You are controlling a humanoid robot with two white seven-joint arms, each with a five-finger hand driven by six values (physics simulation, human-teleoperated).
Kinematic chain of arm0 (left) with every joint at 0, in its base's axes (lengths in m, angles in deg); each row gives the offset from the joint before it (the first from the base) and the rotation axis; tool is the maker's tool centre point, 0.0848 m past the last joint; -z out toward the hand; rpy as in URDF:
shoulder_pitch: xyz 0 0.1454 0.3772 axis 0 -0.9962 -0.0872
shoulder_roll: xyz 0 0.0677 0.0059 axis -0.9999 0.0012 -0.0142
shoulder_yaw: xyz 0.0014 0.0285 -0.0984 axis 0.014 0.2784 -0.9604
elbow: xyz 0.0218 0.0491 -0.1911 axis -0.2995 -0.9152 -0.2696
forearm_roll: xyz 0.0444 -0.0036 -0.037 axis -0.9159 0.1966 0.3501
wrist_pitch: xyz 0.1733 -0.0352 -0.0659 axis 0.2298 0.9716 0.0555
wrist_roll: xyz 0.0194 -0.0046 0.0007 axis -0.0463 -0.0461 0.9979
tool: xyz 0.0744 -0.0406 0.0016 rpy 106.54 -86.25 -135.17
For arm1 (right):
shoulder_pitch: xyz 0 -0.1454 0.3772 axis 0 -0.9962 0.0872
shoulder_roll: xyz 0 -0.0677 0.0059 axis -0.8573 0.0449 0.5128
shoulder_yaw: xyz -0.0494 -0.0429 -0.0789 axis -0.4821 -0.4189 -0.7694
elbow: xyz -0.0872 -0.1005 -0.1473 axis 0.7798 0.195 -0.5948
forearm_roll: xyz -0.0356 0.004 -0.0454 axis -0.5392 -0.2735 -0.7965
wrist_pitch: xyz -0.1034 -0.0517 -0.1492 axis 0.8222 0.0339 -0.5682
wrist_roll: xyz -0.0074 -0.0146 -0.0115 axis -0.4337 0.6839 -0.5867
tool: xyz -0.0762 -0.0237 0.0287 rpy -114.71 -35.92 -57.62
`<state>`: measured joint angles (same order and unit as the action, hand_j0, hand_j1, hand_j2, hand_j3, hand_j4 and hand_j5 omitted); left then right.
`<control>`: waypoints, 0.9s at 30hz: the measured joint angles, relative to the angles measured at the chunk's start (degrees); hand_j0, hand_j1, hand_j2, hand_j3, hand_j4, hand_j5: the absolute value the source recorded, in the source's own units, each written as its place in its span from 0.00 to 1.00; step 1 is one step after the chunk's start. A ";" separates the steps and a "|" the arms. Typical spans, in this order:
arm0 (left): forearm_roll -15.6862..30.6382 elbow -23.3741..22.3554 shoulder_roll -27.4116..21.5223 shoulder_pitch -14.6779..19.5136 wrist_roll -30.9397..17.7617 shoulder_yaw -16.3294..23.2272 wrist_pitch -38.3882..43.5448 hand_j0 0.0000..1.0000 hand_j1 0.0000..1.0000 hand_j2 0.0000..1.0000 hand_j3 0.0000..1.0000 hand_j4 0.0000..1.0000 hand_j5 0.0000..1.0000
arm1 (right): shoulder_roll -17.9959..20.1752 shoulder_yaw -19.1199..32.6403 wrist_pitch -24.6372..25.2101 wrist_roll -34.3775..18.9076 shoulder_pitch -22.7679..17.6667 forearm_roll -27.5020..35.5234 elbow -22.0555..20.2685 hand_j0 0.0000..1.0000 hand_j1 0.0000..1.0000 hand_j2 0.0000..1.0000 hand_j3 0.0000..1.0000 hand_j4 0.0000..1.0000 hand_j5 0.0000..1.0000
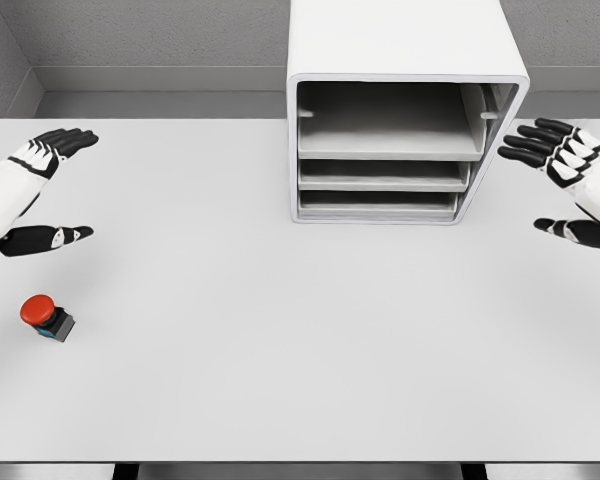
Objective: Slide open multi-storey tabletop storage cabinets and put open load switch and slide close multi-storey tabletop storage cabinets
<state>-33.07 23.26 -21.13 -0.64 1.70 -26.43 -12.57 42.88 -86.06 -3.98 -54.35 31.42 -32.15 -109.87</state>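
Left hand [42, 190], right hand [570, 185] spread, empty; switch [47, 317] well apart from cabinet [400, 110].

Even, bright, diffuse light fills the sharp render, with no glare or blur anywhere. The white bench [280, 350] shows only faint, soft shadows, while the storage cabinet [400, 60] interior shelves darken toward the back.
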 measured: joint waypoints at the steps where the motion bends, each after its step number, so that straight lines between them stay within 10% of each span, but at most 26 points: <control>1: -0.03 0.00 0.00 0.00 0.00 -0.02 0.00 1.00 1.00 1.00 1.00 1.00 1.00 | 0.04 -0.19 0.00 0.00 0.00 -0.16 -0.11 1.00 1.00 1.00 1.00 1.00 1.00; 15: -11.83 -0.68 -1.46 2.90 -0.18 -4.10 0.00 1.00 1.00 1.00 1.00 1.00 1.00 | -2.53 -5.39 0.00 0.07 -0.18 -2.30 -0.37 0.94 0.94 0.94 0.94 0.94 0.94; 27: -16.37 -1.07 -13.38 -3.25 0.05 -3.81 -0.01 1.00 1.00 1.00 1.00 1.00 1.00 | -11.37 -8.16 -0.01 -1.30 1.93 -4.67 -0.35 0.96 0.96 0.96 0.96 0.96 0.96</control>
<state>-49.44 22.19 -34.51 -3.89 1.75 -30.24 -12.58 31.51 -94.22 -3.99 -55.66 33.35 -36.81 -110.23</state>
